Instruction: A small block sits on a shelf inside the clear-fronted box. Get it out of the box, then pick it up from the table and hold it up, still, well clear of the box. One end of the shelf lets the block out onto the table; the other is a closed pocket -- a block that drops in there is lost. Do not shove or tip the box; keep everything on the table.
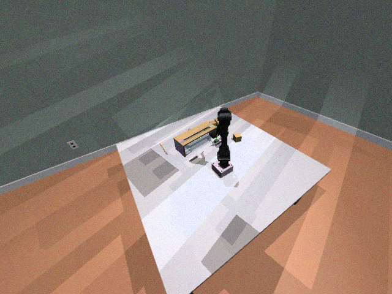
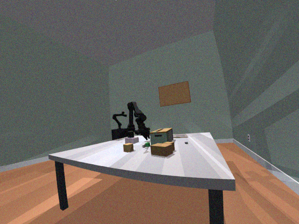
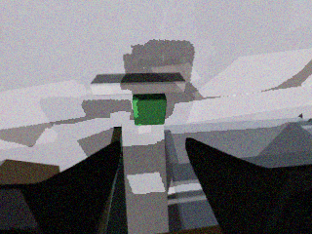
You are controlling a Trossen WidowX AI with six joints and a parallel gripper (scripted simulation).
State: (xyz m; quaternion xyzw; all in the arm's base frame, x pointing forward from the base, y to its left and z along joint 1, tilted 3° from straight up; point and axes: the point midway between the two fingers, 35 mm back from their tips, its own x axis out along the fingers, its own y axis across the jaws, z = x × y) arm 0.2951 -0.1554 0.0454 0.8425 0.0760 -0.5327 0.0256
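The small green block (image 1: 216,139) (image 2: 147,144) (image 3: 150,109) rests on the table outside the box, close to its front at one end. A low thin bar (image 3: 104,88) lies just beyond the block in the wrist view. The box (image 1: 179,139) (image 2: 155,139) stands upright, with a wooden top with a slot and a clear front. My gripper (image 2: 147,138) (image 3: 153,143) is open and empty, low beside the box. In the wrist view the block shows ahead of the gap between the fingertips, not between them. In the top view the arm hides the fingertips.
A wooden cube (image 1: 237,137) (image 2: 128,147) stands on the table across from the box. A larger wooden block (image 2: 161,150) and a smaller one (image 2: 170,143) stand by the box's end. A thin stick (image 1: 163,148) lies past the other end. Another low bar (image 1: 193,158) lies in front of the box.
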